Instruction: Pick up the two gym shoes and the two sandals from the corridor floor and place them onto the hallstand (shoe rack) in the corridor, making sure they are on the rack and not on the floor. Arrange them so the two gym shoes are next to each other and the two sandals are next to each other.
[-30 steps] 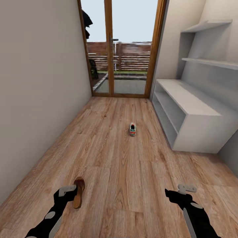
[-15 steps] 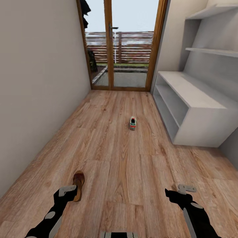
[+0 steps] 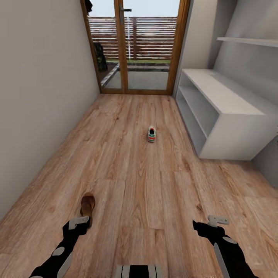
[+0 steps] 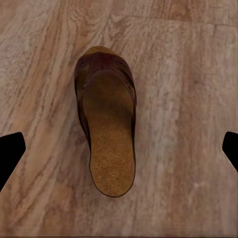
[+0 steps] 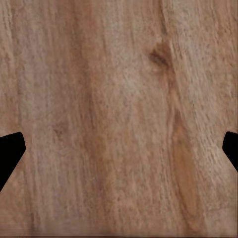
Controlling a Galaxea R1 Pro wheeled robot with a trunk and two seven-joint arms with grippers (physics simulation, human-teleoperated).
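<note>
- Both grippers sit low in the head view: my left gripper at lower left, my right gripper at lower right, each above the corridor floor and holding nothing.
- Head view again: one sandal lies on the planks just above the left gripper in the frame. One gym shoe stands near the centre, well apart from the sandal. The hallstand runs along the right side, its bench top and open shelves bare of shoes as far as I can see.
- Left wrist view: the sandal fills the middle of the frame, tan footbed up, dark strap toward the top. Two black fingertips show at the far left and right edges, spread wide, well clear of the sandal.
- Right wrist view: bare wood grain, with black fingertips at both edges, likewise spread apart.
- My judgement: I am at the first pickup, lining the left arm over the sandal. Next I need to lower straight down, straddle its narrow width, then close. Nothing is on the rack yet.
</note>
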